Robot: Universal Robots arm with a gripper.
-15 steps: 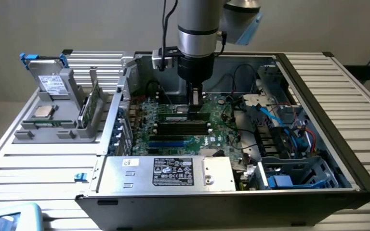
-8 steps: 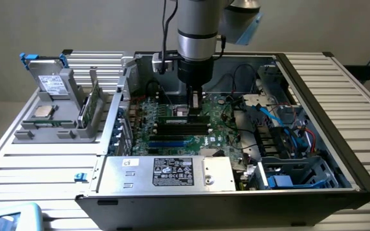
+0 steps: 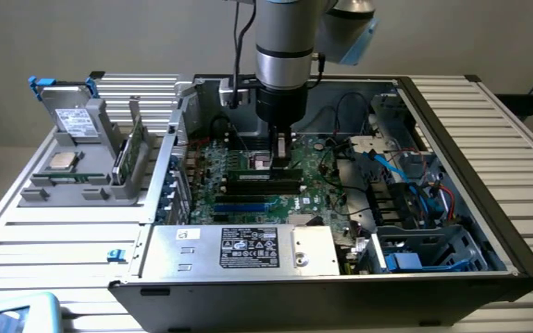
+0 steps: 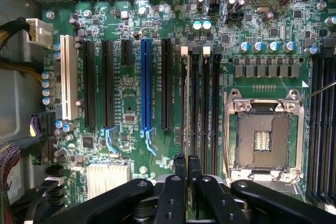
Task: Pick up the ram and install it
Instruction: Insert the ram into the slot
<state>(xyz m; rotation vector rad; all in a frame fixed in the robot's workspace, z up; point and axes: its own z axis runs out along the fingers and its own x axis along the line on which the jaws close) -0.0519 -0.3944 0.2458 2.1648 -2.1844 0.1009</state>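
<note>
The claw (image 3: 283, 159) is clenched on the ram (image 3: 257, 175), which stands on edge directly beneath it among the black memory slots (image 4: 215, 103); pickup looks done, seating seems underway, latching cannot be told

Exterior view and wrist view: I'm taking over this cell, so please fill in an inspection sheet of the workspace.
Surface: slatted metal table bearing an open computer case.
Job's things: the ram, apparently at the black slots under the gripper; seating unclear.
Clutter: grey fixture holding a drive, a processor chip, a green card.
Grippers: gripper low over the motherboard.
Cables: blue, red and black cables inside the case.
Surroundings: plain wall.
</note>
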